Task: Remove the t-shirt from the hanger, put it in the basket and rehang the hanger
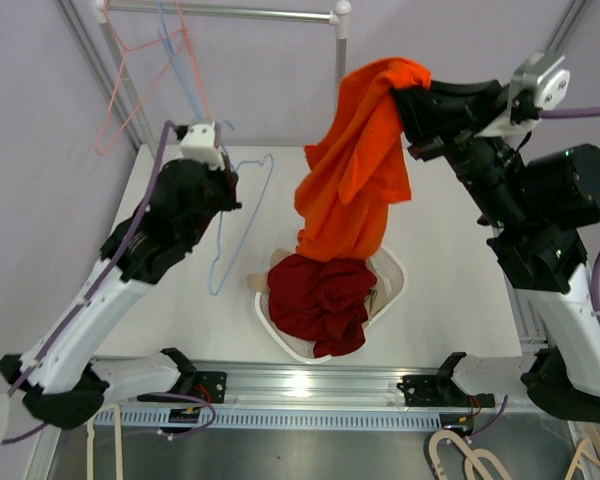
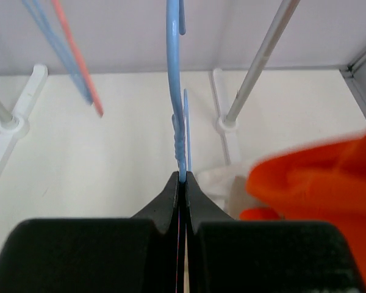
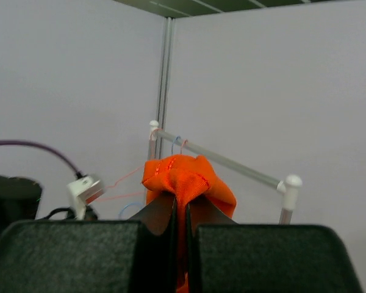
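Note:
My right gripper (image 1: 408,100) is shut on the orange t-shirt (image 1: 355,170) and holds it high, its hem hanging down to the basket. In the right wrist view the shirt (image 3: 186,177) bunches out above the shut fingers (image 3: 158,210). My left gripper (image 1: 225,175) is shut on the bare light blue hanger (image 1: 242,215), which hangs off it over the table. In the left wrist view the hanger (image 2: 175,91) rises from the shut fingertips (image 2: 171,189), and the orange shirt (image 2: 317,177) shows blurred at the right. The shirt is off the hanger.
A white basket (image 1: 388,290) at the table's front middle holds dark red clothes (image 1: 320,300). A rail (image 1: 230,12) at the back carries a pink hanger (image 1: 120,90) and a blue hanger (image 1: 185,70). Rack posts stand at the back left and near the back middle.

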`<action>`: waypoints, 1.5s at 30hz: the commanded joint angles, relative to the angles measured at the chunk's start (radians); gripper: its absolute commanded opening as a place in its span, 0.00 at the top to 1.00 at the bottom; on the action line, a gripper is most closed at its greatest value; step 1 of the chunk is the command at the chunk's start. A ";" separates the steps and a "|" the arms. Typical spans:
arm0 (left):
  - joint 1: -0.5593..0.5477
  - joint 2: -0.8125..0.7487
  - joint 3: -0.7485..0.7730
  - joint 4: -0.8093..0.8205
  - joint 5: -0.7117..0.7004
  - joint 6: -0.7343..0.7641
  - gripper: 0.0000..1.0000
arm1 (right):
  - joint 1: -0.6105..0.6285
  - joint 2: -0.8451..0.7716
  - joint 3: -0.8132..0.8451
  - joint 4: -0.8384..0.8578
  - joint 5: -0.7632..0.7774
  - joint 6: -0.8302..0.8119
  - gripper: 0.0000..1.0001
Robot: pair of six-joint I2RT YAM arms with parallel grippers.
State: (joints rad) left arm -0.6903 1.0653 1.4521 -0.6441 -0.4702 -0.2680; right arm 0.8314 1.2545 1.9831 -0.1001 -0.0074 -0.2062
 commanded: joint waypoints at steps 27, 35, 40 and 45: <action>0.255 0.788 0.952 0.300 -0.055 0.254 0.99 | 0.247 -0.235 -1.300 -0.085 0.250 0.869 1.00; 0.354 0.860 0.958 0.426 0.139 0.221 0.99 | 0.298 -0.132 -1.411 -0.050 0.276 0.945 1.00; 0.370 0.892 0.990 0.471 0.171 0.222 0.99 | 0.313 -0.055 -1.492 0.028 0.250 0.996 1.00; 0.382 0.910 0.999 0.511 0.191 0.233 0.99 | 0.319 0.043 -1.469 0.028 0.251 0.989 1.00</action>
State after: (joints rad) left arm -0.3176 1.9682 2.3886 -0.2302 -0.3267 -0.0360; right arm 1.1465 1.2354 0.5369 0.0193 0.2272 0.7563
